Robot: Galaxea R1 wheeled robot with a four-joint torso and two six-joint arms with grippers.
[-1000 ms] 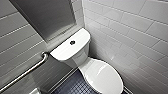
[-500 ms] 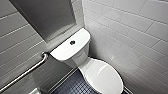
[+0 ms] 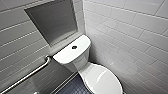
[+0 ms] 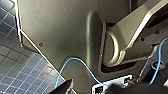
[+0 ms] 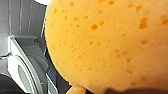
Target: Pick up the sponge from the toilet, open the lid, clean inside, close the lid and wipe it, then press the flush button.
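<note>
Orange sponge (image 5: 107,45) looms against the right wrist camera and is judged clamped in the right gripper (image 5: 112,91). It is held clear of the toilet (image 3: 71,53), so that the closed lid (image 3: 103,80) may be reached. The flush button (image 3: 74,47) is untouched.

Head view: white glossy ceramic toilet (image 3: 101,80) sits in the corner where the grey tiled walls (image 3: 130,32) meet. Tank at the back, bowl in front of it, lid down. Small round dark flush button (image 3: 74,47) on the middle of the tank top. Recessed rectangular metal niche (image 3: 53,21) in the wall above the tank. Grey metal grab rail (image 3: 25,77) on that wall, left of the tank. Dark small-tiled floor (image 3: 72,88) beside the bowl. Right wrist view: orange porous sponge (image 5: 107,42) close up, toilet beyond it.
</note>
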